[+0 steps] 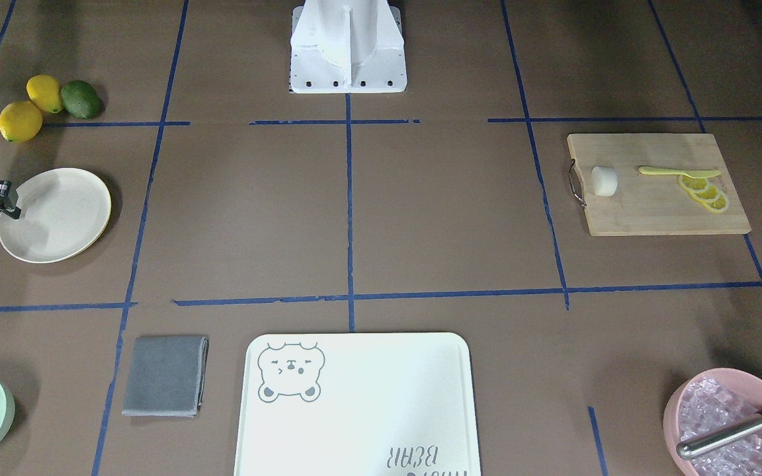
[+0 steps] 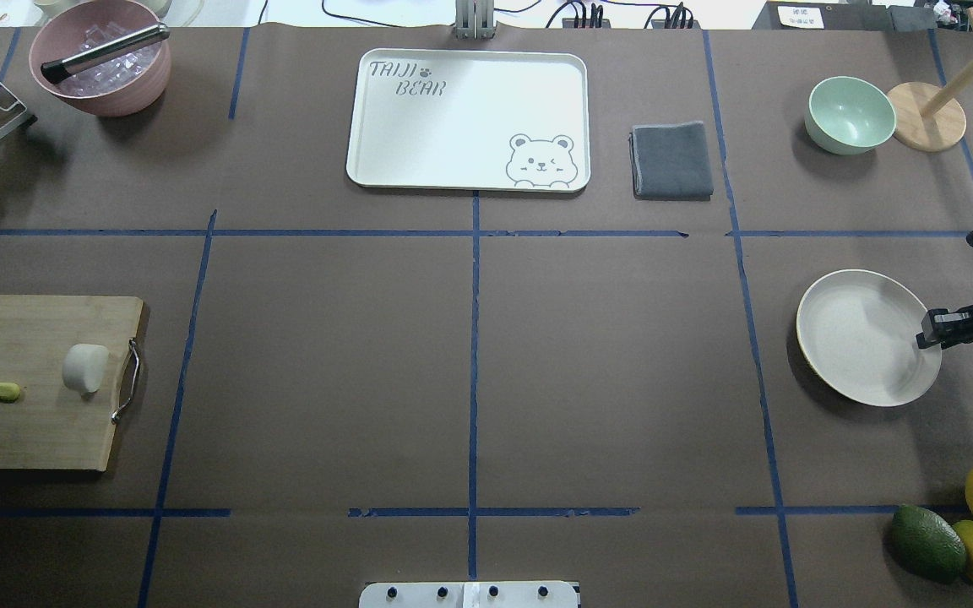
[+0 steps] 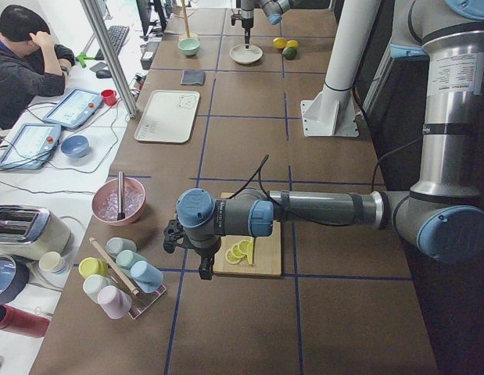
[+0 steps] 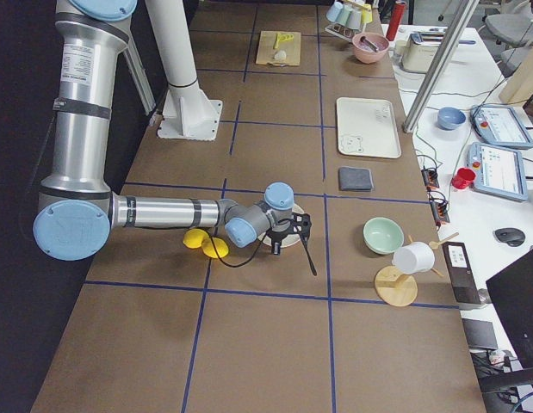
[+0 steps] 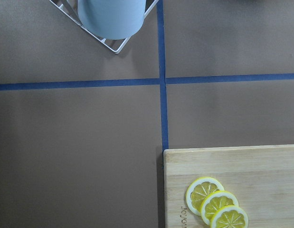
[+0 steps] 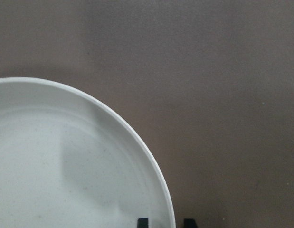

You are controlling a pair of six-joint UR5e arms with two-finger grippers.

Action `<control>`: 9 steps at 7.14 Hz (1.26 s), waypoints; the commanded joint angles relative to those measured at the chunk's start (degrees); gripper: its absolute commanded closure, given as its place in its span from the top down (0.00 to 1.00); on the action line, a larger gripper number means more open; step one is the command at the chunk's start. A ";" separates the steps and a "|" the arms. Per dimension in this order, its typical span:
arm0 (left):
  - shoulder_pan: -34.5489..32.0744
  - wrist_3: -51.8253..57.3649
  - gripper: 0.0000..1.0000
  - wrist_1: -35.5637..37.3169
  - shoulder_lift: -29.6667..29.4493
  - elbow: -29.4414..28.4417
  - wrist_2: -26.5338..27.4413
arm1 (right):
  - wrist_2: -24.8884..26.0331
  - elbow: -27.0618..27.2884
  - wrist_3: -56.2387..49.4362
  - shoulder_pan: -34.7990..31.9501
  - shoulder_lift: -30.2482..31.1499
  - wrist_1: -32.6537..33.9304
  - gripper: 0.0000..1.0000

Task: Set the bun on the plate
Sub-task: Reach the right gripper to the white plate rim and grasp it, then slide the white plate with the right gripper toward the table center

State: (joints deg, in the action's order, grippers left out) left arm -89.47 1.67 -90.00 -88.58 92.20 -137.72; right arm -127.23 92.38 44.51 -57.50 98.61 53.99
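The small white bun (image 1: 604, 180) lies on a wooden cutting board (image 1: 652, 211), near its metal handle; it also shows in the overhead view as the bun (image 2: 85, 368). The cream plate (image 2: 862, 338) sits far off on the robot's right side. My right gripper (image 2: 930, 329) is at the plate's outer rim. In the right wrist view its two fingertips (image 6: 143, 222) stand close together astride the rim, closing on the plate (image 6: 66, 166). My left gripper (image 3: 202, 269) hangs over the board's far end by the lemon slices; it is open.
Lemon slices (image 1: 705, 193) and a yellow spoon (image 1: 675, 172) share the board. Two lemons and an avocado (image 1: 80, 99) lie near the plate. A green bowl (image 2: 850, 114), grey cloth (image 2: 671, 160), bear tray (image 2: 419, 127) and pink ice bowl (image 2: 102, 63) line the far edge.
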 commanded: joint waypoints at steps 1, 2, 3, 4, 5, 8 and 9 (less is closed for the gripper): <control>0.00 -0.09 1.00 0.00 -0.19 0.09 0.00 | -0.13 1.30 0.32 -0.16 0.18 0.06 0.00; 0.00 -0.09 1.00 0.00 -0.45 0.09 0.00 | -0.04 3.92 0.40 -0.33 0.70 0.06 0.00; 0.00 -0.18 1.00 0.00 -0.54 0.44 0.09 | -0.73 7.86 0.49 -2.16 2.45 0.14 0.00; 0.00 -0.18 1.00 0.00 -0.54 0.53 0.18 | -5.27 9.99 0.58 -5.66 2.03 0.15 0.00; 0.00 -0.18 1.00 0.00 -0.63 0.53 0.26 | -10.01 11.06 0.75 -8.48 -0.06 0.15 0.00; 0.00 -0.18 1.00 0.00 -0.63 0.44 0.26 | -11.64 10.45 18.18 -5.99 -13.21 0.49 0.00; 0.00 -0.18 1.00 0.00 -0.54 0.44 0.26 | -10.25 9.84 25.03 -1.09 -17.44 0.93 0.00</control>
State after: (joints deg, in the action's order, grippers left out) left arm -89.47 1.49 -90.00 -89.21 92.64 -137.44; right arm -138.42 102.84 61.15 -63.22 86.83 54.49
